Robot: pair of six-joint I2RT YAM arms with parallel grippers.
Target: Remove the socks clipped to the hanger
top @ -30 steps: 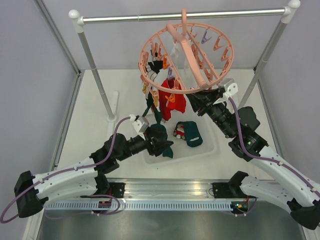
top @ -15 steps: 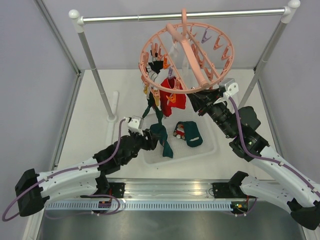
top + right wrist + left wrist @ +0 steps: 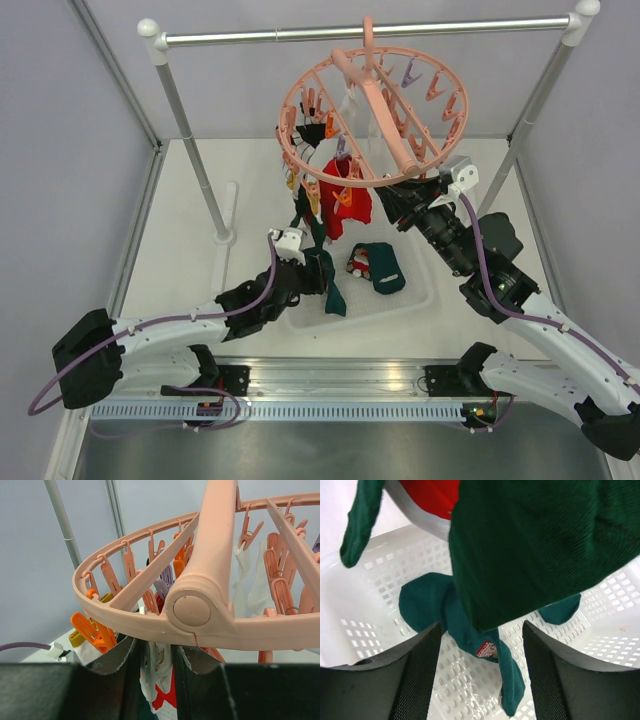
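The pink ring hanger (image 3: pixel 375 115) hangs from the rail and fills the right wrist view (image 3: pixel 200 610). A red sock (image 3: pixel 350 200), a dark green sock (image 3: pixel 312 225) and white socks (image 3: pixel 352 100) hang from its clips. My left gripper (image 3: pixel 322 268) is open and empty just below the hanging green sock (image 3: pixel 540 545), over the tray. Between its fingers (image 3: pixel 420 680) a teal sock (image 3: pixel 427 600) lies in the tray. My right gripper (image 3: pixel 393 195) is closed narrowly under the ring's near rim, on a white clip piece (image 3: pixel 160 662).
The white perforated tray (image 3: pixel 425 300) holds two teal socks (image 3: pixel 385 268) (image 3: pixel 335 295). The silver rail (image 3: pixel 300 33) rests on two slanted posts (image 3: pixel 195 150). Grey walls close in both sides. Orange clips (image 3: pixel 92 630) dangle at the ring's left.
My left arm has swung right and forward, and its gripper has come down under the hanging green sock. The teal sock it was over now lies in the tray. The right arm has not moved.
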